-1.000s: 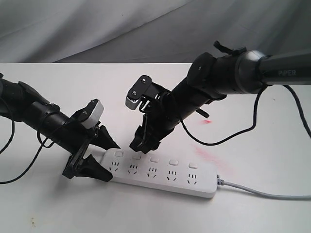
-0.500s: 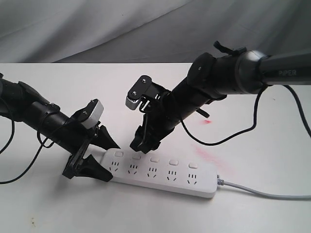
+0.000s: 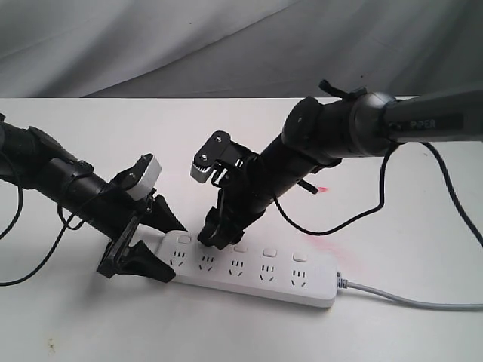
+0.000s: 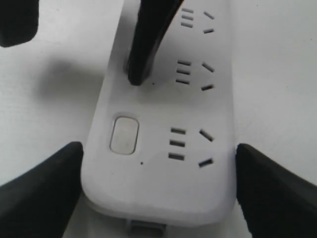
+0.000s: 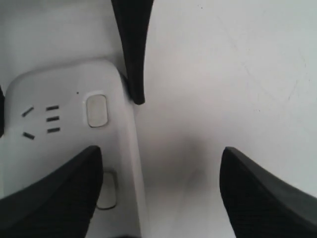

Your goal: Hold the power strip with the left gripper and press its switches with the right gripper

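Exterior view: the power strip (image 3: pixel 249 275) lies flat on the white table (image 3: pixel 113 324), its grey cord (image 3: pixel 407 300) running off toward the right arm's side. Your left pincer (image 3: pixel 173 250) straddles the strip's cordless end and grasps it, one finger against each long side. The left wrist view shows both fingers (image 4: pixel 44 188) meeting the edges beside the end socket. Your right pincer (image 3: pixel 215 234) stands over the row of switches (image 3: pixel 269 252) with its fingers spread apart, holding nothing. One of its fingertips (image 4: pixel 138 69) rests on the strip at the second switch from the held end. The first switch (image 4: pixel 124 135) lies uncovered between that fingertip and the left pincer. Right wrist view: the other finger hangs past the strip's long edge, over bare table.
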Available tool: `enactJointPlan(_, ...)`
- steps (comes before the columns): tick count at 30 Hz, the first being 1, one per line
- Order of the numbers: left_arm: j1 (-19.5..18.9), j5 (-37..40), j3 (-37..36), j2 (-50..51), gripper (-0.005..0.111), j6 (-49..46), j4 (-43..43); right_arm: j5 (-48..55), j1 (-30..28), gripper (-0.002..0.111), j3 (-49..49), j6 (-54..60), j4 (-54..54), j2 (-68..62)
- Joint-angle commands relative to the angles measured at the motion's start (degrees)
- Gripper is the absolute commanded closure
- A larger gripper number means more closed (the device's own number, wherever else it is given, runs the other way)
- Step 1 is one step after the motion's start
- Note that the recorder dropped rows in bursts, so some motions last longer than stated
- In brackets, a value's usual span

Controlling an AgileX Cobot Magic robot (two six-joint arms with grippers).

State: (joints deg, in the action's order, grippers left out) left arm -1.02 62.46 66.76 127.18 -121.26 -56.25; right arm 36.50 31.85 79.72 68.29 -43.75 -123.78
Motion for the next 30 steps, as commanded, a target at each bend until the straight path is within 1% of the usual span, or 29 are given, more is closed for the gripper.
enactJointPlan(1, 0.26, -7.15, -1.24, 2.41, 0.064, 1.3, 11.12, -0.02, 0.2, 0.048, -0.28, 0.46, 3.13, 0.87)
enactJointPlan(8, 0.26, -7.15, -1.24, 2.41, 0.064, 1.3, 11.12, -0.88, 0.09, 0.048, -0.28, 0.37, 3.9, 8.65)
enactJointPlan(10, 0.26, -7.15, -1.24, 2.41, 0.064, 1.3, 11.12, -0.19, 0.09, 0.048, -0.28, -0.32, 6.12, 9.15)
enactJointPlan(16, 0.26, -7.15, -1.24, 2.41, 0.064, 1.3, 11.12, 0.37, -0.12, 0.048, -1.52, -7.71, 14.43, 9.05)
enactJointPlan(23, 0.26, -7.15, -1.24, 2.41, 0.064, 1.3, 11.12, 0.74, -2.51, 0.048, -5.01, -8.99, 13.51, 9.05)
enactJointPlan(30, 0.26, -7.15, -1.24, 2.41, 0.064, 1.3, 11.12, 0.57, -2.61, 0.048, -5.04, -6.76, 9.65, 8.94)
